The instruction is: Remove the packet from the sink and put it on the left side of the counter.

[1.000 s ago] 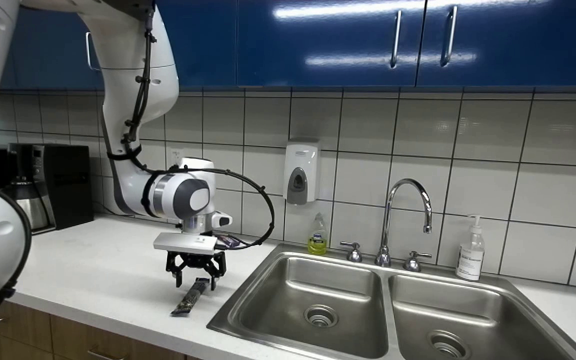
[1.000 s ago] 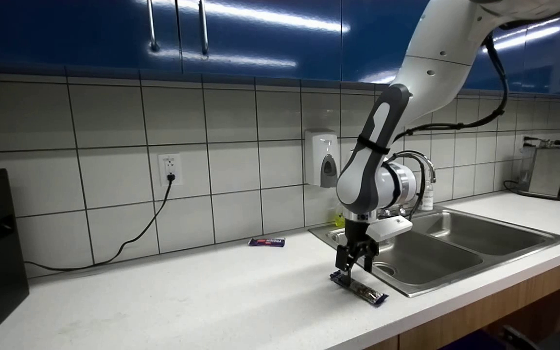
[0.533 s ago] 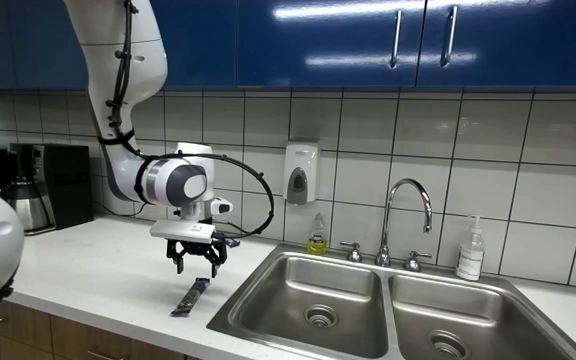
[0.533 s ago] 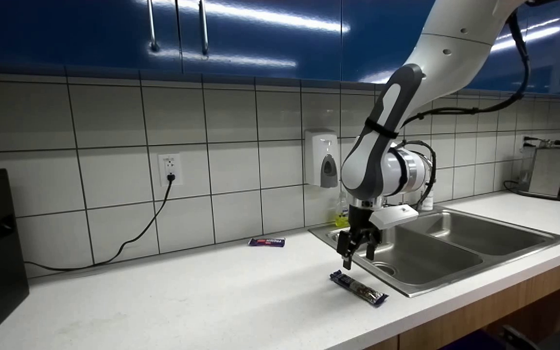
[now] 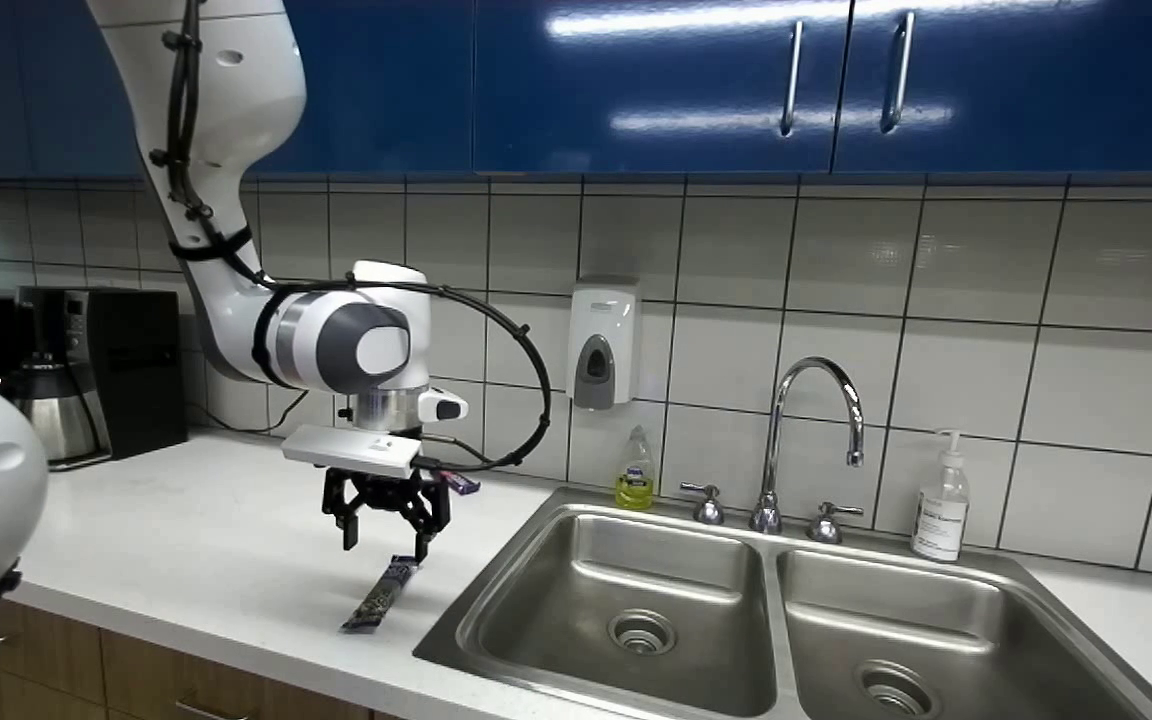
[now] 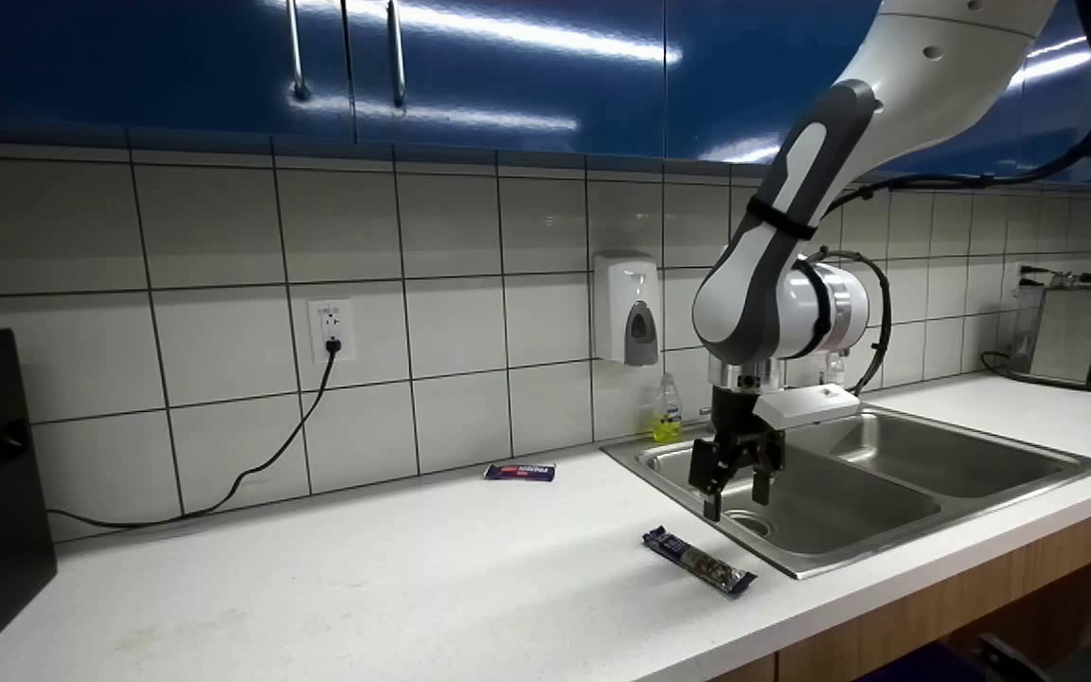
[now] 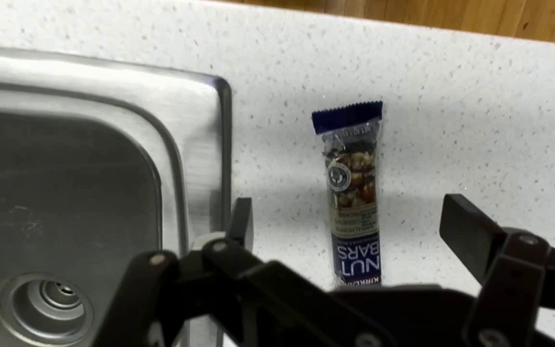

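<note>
The packet (image 5: pixel 381 597) is a slim dark blue nut bar lying flat on the off-white counter (image 5: pixel 186 530), beside the sink (image 5: pixel 772 620). It also shows in an exterior view (image 6: pixel 699 562) and in the wrist view (image 7: pixel 354 193), where its lower end is hidden by the gripper. My gripper (image 5: pixel 386 545) is open and empty, held above the counter over the packet's far end. In the wrist view the fingers (image 7: pixel 348 219) stand wide apart, one on each side of the packet, not touching it. The sink's rim (image 7: pixel 200 144) runs close by the packet.
A second purple and red bar (image 6: pixel 520 472) lies near the tiled wall. A yellow soap bottle (image 5: pixel 634 475), a chrome faucet (image 5: pixel 772 440) and a pump bottle (image 5: pixel 941 510) stand along the sink's back. A black coffee maker (image 5: pixel 116 370) stands at the counter's far end.
My gripper has risen from around the packet and shifted toward the sink in an exterior view. Its fingers remain open. The packet has stayed in place on the counter.
</note>
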Action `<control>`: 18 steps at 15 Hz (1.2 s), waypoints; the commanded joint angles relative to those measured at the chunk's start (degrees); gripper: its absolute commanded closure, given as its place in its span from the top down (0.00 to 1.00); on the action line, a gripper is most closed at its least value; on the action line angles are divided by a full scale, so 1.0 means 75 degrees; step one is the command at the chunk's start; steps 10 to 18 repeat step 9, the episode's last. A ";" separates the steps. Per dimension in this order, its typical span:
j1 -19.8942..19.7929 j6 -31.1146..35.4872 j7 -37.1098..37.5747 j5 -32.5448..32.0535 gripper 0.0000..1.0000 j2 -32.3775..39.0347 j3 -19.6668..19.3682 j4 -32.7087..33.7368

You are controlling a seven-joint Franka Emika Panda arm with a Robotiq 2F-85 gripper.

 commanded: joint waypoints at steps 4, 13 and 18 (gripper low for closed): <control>-0.0078 -0.1165 0.0366 -0.0474 1.00 -0.1064 -0.0267 -0.0601; 0.0029 -0.0963 0.0139 -0.0282 1.00 -0.0778 -0.0331 -0.0476; 0.0029 -0.0963 0.0139 -0.0282 1.00 -0.0778 -0.0331 -0.0476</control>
